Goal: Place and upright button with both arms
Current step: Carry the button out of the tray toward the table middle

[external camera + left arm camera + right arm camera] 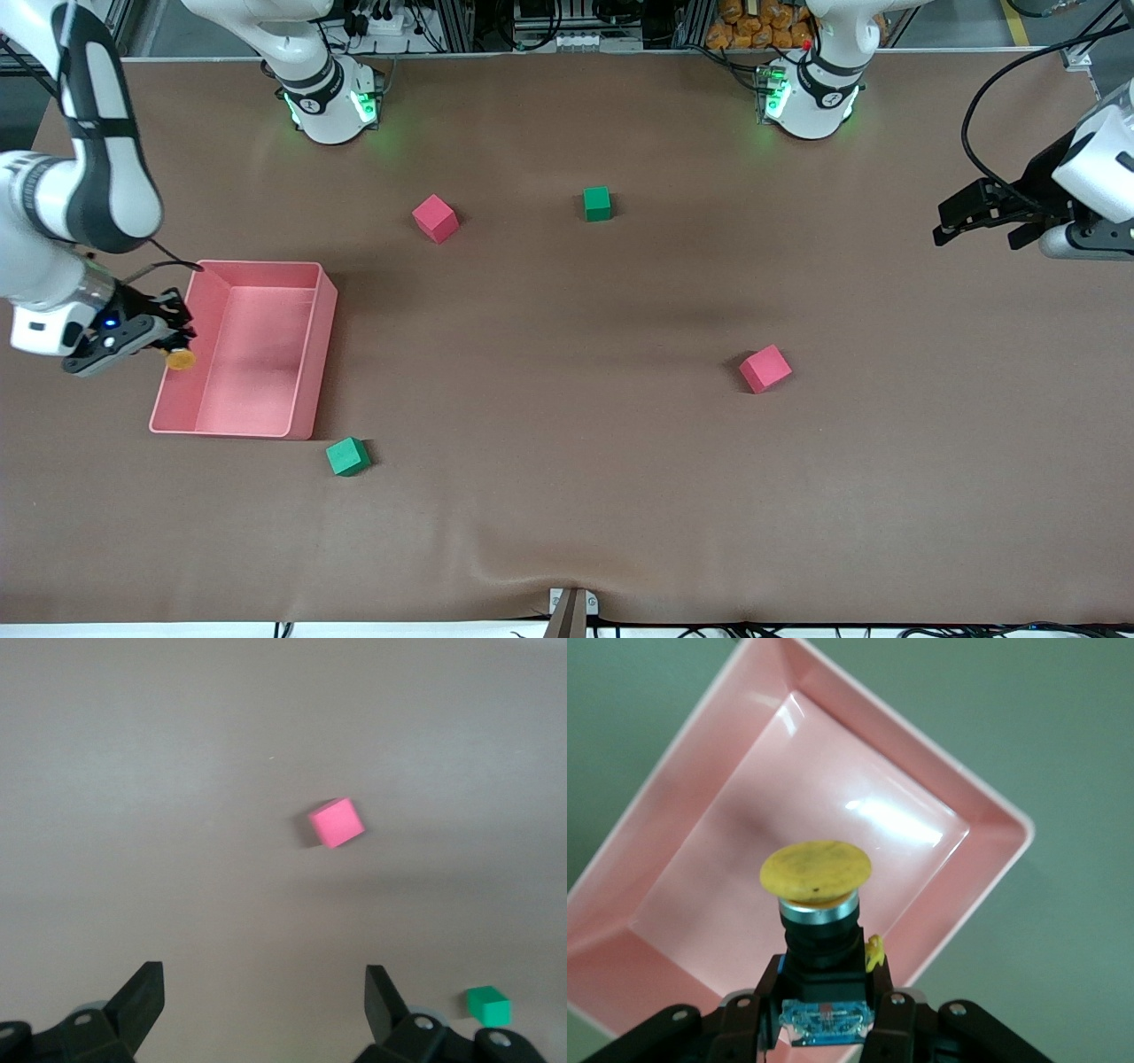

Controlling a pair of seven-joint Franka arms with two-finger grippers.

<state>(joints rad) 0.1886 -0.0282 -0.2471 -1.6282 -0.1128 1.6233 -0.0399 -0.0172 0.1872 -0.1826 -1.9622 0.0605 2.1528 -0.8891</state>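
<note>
The button (180, 359), with a round orange-yellow cap (816, 873) on a black body, is held in my right gripper (177, 343). That gripper (824, 983) is shut on the body, cap pointing away from the wrist. It hangs over the wall of the pink bin (257, 266) at the right arm's end of the table. In the right wrist view the bin's inside (833, 788) lies under the cap. My left gripper (950, 223) waits in the air over the left arm's end of the table, open (264, 992), nothing between its fingers.
Four foam cubes lie on the brown table: a red one (435, 218) and a green one (597, 203) toward the bases, a red one (765, 368) mid-table, and a green one (347, 456) beside the bin's near corner. The left wrist view shows a pink cube (337, 822) and a green cube (488, 1005).
</note>
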